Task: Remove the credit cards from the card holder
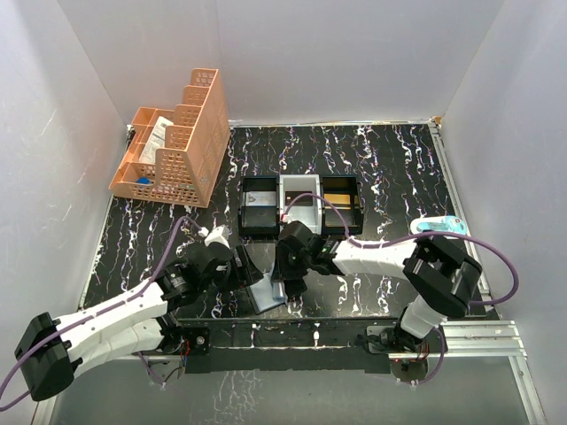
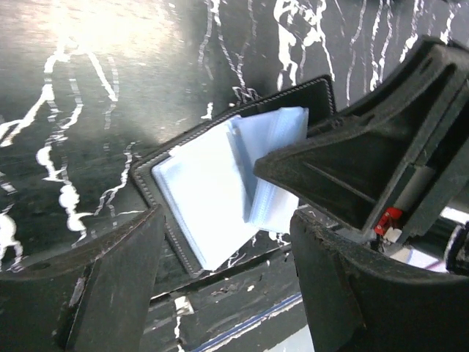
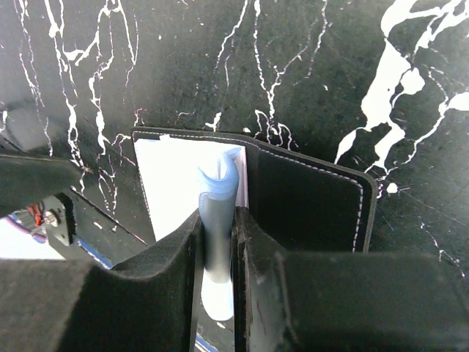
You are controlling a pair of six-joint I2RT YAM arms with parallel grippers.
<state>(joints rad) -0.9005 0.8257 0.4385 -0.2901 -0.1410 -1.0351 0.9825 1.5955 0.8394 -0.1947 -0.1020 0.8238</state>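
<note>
The card holder lies open on the black marbled desk at about 6 o'clock, close to the near edge and between the two arms. In the wrist views it has a dark cover with pale stitching, and pale blue inner leaves fan up from it. The right gripper comes down on it from 12 o'clock, with its jaws closed tight on one pale blue plastic sleeve. The sleeve stands upright between the fingers and its top edge is curled over. Whether a card sits inside it cannot be told. The dark flap of the cover lies flat at 3 o'clock of that pinch. The left gripper sits at 9 o'clock of the holder in the overhead view. Its jaws are spread wide on either side of the holder's near corner and grip nothing, and whether either finger touches the cover is unclear. A black-and-white three-compartment tray sits at mid-desk, at 12 o'clock of the holder and well apart from it. An orange lattice basket stands at the 10 o'clock corner, holding a few small items too indistinct to name.
</note>
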